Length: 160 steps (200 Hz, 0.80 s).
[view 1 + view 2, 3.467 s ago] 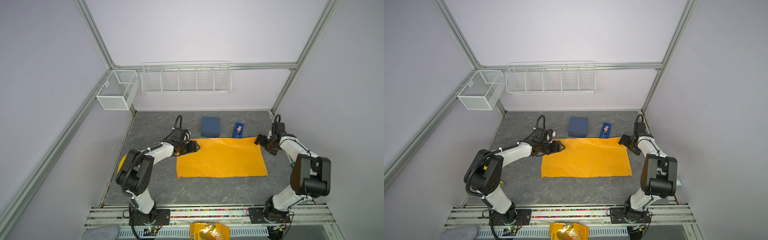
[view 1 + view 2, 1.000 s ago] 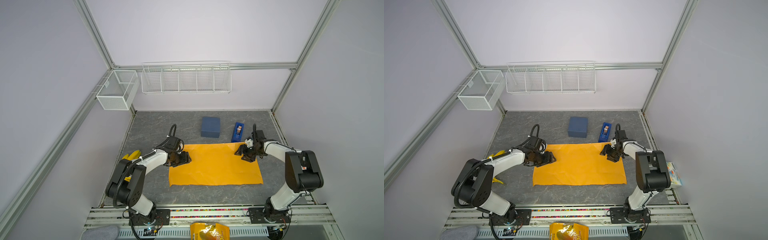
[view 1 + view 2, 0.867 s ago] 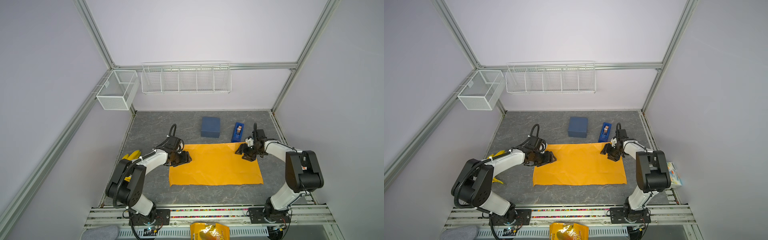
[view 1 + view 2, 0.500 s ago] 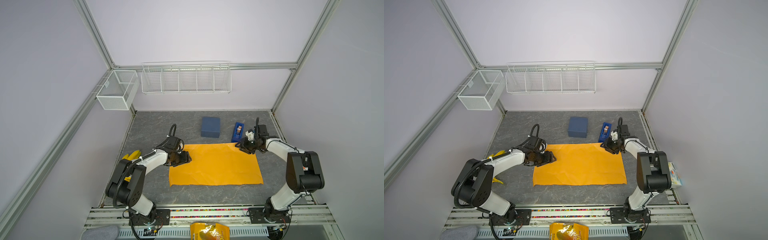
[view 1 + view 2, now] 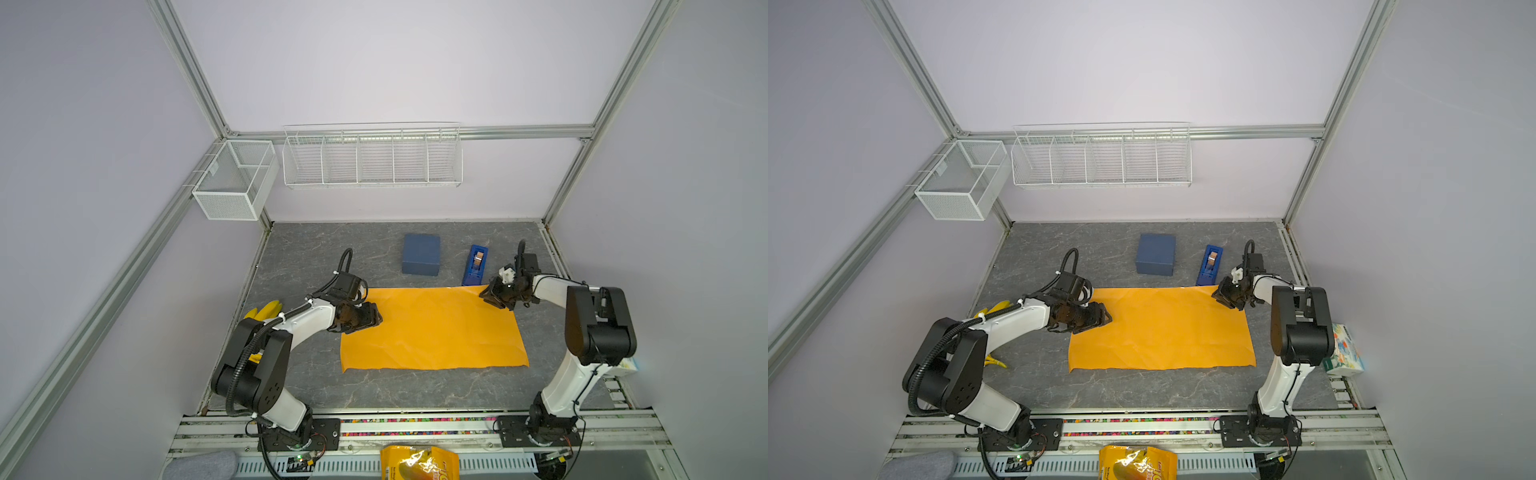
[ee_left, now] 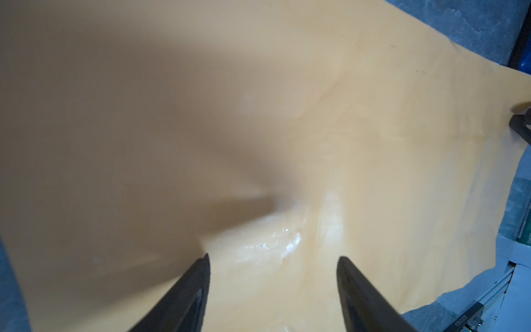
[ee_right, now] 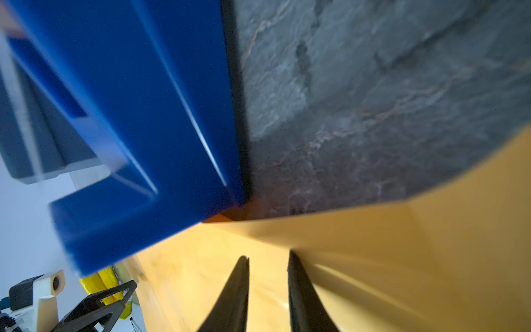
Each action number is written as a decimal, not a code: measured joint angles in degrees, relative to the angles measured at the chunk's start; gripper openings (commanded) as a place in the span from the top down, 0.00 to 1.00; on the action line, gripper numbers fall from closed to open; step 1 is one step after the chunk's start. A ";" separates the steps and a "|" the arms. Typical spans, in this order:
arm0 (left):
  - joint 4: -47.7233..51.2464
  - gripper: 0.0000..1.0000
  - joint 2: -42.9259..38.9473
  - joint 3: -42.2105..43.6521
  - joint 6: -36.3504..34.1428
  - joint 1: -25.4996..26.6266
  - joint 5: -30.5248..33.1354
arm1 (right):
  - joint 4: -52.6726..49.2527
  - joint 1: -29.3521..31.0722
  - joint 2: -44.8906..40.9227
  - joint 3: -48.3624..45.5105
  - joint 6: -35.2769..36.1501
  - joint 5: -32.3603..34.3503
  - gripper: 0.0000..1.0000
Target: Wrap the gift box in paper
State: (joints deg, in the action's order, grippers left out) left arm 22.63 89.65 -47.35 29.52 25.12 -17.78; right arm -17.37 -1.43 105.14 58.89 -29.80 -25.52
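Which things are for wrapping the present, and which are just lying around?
For the job: gift box, paper, probably the tape dispenser.
Just lying about: bananas, snack bag, tissue box, wire baskets.

The paper (image 5: pixel 432 328) lies flat on the middle of the desk (image 5: pixel 316 253), the box (image 5: pixel 421 253) near behind its far edge, the dispenser (image 5: pixel 476 264) right of the box, bananas (image 5: pixel 266 309) at the desk's left side, the left pincer (image 5: pixel 375 319) at the paper's left edge, the right pincer (image 5: pixel 488 298) at its far right corner.
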 measured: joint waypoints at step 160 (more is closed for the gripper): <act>5.92 0.30 -0.87 0.00 -1.33 0.00 5.42 | -7.08 0.17 -8.87 1.60 0.44 1.73 0.64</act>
State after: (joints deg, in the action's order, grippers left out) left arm 28.56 88.77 -47.35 28.18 25.12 -12.36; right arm -24.45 -1.26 96.27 60.49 -29.36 -23.79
